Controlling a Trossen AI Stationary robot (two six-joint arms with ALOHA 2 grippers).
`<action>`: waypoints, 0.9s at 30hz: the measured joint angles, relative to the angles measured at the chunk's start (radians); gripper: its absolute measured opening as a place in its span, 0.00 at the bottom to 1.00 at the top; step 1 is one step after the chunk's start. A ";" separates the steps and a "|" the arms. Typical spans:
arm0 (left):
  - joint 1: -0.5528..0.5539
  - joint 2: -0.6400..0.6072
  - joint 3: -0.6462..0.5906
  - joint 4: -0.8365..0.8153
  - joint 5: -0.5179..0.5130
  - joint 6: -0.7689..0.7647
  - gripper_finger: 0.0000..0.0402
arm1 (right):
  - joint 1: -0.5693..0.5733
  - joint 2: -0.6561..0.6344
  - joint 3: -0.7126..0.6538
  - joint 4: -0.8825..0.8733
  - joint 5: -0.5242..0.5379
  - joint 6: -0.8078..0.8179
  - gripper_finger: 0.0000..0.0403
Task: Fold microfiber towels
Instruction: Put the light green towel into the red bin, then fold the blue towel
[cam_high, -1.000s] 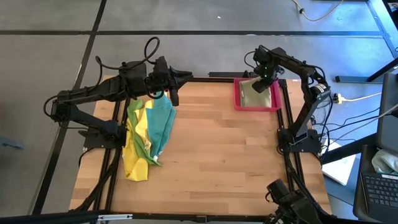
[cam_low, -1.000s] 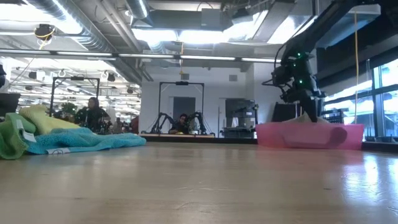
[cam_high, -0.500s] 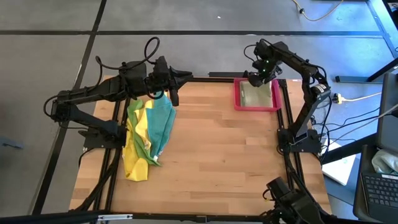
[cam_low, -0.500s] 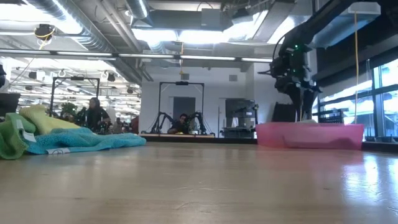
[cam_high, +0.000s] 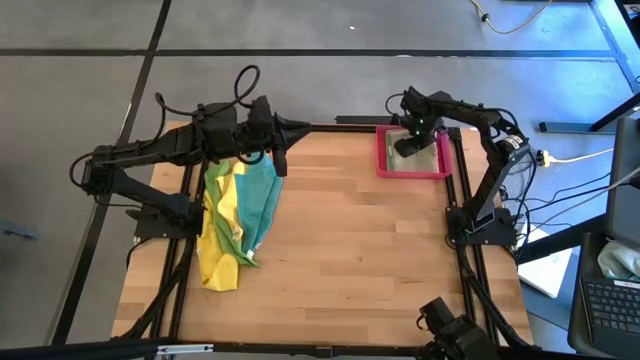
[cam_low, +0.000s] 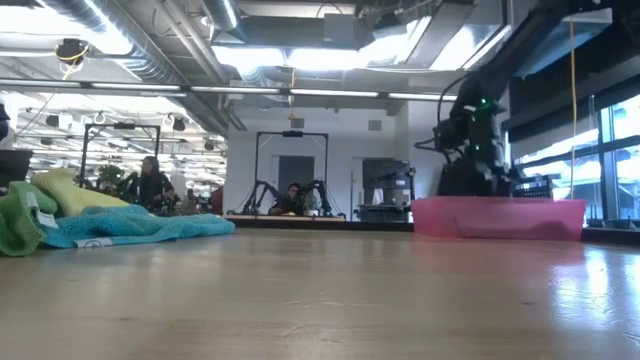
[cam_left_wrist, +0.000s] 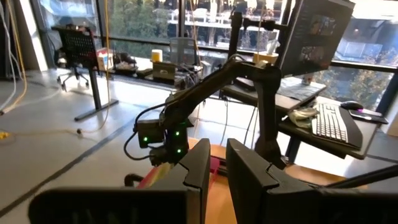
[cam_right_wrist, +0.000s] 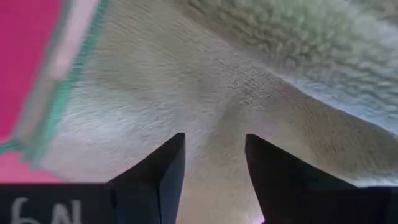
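Note:
A pale olive towel (cam_high: 427, 155) lies in the pink tray (cam_high: 382, 166) at the table's far right. My right gripper (cam_high: 408, 146) points down into the tray, close over that towel (cam_right_wrist: 186, 81), and is open (cam_right_wrist: 214, 155). The low view hides its fingertips behind the tray wall (cam_low: 500, 218). Yellow, green and teal towels (cam_high: 240, 205) lie heaped along the table's left side (cam_low: 110, 225). My left gripper (cam_high: 296, 127) hangs level above the far left of the table. It is shut (cam_left_wrist: 217, 171) and holds nothing. My right gripper comes at the pale olive towel from above, its fingers (cam_right_wrist: 165, 165) standing apart over the flat cloth. I cannot tell whether the fingertips touch it.
Bare wood (cam_high: 350, 250) stretches between the heap and the tray. Behind the table the room holds desks, a monitor and seated people (cam_low: 150, 180). The left wrist view shows my right arm (cam_left_wrist: 205, 93) across the table.
My right gripper has risen toward the tray's far edge, then come down again into the tray near its left side. The part of the pale towel that stood up above the tray wall under the gripper has dropped flat.

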 joint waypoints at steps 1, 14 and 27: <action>-0.001 0.000 0.000 -0.008 -0.001 -0.012 0.11 | 0.000 0.000 -0.021 0.024 0.015 0.000 0.41; -0.002 0.000 0.000 -0.031 -0.003 -0.077 0.11 | 0.020 0.001 -0.002 0.045 0.046 0.098 0.33; 0.005 0.000 0.000 -0.031 -0.042 -0.047 0.11 | 0.070 0.000 0.014 -0.013 -0.061 0.182 0.32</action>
